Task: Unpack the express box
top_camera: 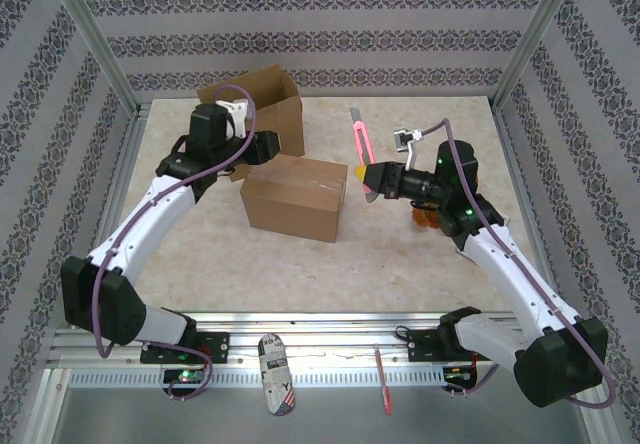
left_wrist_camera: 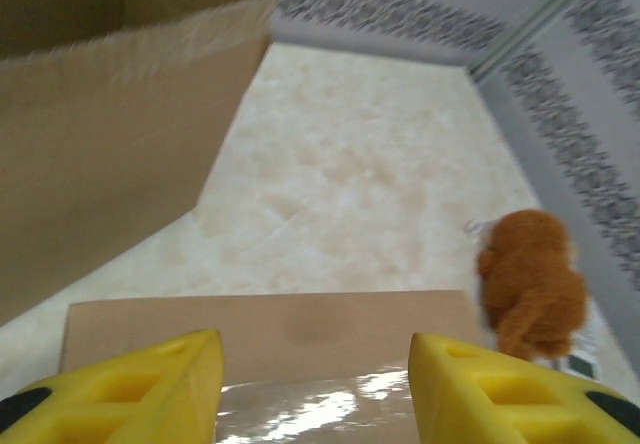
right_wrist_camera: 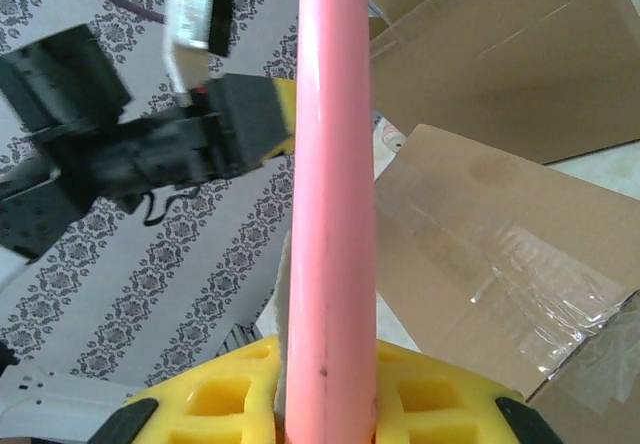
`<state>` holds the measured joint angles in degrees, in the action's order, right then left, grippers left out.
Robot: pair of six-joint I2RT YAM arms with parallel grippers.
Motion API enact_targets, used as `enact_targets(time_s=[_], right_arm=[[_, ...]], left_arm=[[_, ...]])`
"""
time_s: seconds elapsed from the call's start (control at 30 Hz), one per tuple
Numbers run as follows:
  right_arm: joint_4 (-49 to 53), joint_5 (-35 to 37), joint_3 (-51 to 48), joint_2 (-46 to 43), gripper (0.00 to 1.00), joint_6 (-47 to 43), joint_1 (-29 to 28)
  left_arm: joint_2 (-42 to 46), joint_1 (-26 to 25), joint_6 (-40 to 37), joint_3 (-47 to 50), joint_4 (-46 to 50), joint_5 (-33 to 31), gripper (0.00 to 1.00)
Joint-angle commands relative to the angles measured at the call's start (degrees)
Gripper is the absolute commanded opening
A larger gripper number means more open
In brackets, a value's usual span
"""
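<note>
Two cardboard boxes sat on the pale, marble-patterned table (top_camera: 400, 264). The express box (top_camera: 295, 196), a plain brown oblong block with a glossy strip of clear tape along its closed top, lay at the middle of the table between the arms. Just behind it stood an open box (top_camera: 268, 104) of the same matte brown board, its flaps raised. The left gripper (left_wrist_camera: 315, 364) hung at the left end of the express box, its blocky yellow fingers (left_wrist_camera: 150, 389), moulded with hollow cells, released and spread apart with nothing between them; the shiny tape showed below the gap. The right gripper (right_wrist_camera: 325, 404) was clenched on a pink cutter (right_wrist_camera: 335, 164), a long, smooth, straight bar rising from between its yellow fingers, just beside the right end of the express box; whether it touched the cardboard could not be told. A fuzzy orange-brown plush toy (left_wrist_camera: 530, 284) lay on the table beside the right arm
</note>
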<state>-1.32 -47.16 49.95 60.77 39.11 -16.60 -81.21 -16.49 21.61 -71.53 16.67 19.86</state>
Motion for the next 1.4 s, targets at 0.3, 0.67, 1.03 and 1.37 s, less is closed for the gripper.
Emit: enact_targets(time_s=[0.3,0.67,1.03,1.37], right_arm=[[-0.4,1.2,-3.1,-3.7,0.0,-0.1,0.4],[-1.4,1.1,-4.1,-4.5,0.0,0.3,0.4],[-2.1,1.1,-5.1,-4.8,0.0,0.6,-0.1],[-1.9,2.0,-5.4,-5.1,0.0,0.9,-1.7]], left_arm=[[-0.5,0.2,-5.7,9.5,-10.3,-11.2,0.6],[0.0,0.1,-7.1,14.1,-17.1,-11.5,0.56],[-1.8,-1.0,-8.2,16.6,-20.0,-12.7,0.56],[-3.4,-4.1,-9.2,17.7,-18.7,-18.5,0.56]])
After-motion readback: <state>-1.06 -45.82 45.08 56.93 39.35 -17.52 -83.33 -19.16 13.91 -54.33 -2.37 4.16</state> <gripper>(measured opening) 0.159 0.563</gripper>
